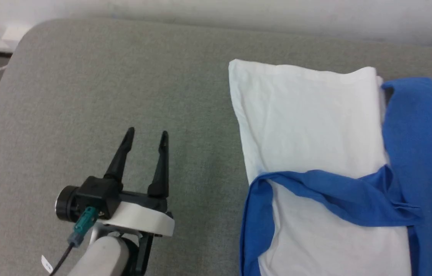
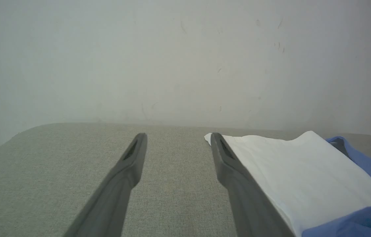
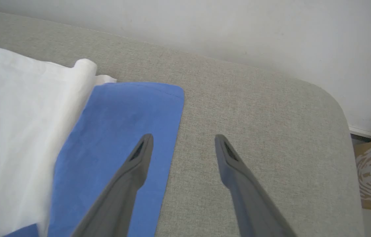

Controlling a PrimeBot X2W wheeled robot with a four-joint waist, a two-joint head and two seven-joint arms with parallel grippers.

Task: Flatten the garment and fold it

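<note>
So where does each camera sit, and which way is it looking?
Head view: on the head, looking down at the grey surface and the garment; the open left gripper shows.
Left wrist view: on the left wrist, looking along its fingers toward a pale wall.
Right wrist view: on the right wrist, open right gripper at the edge of the blue sleeve.
Shared: all three see the garment.

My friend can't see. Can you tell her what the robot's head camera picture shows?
A white T-shirt with blue sleeves lies spread out, one sleeve across its body, on a grey cushioned surface. The robot's left gripper is open on the left, apart from the shirt.
</note>
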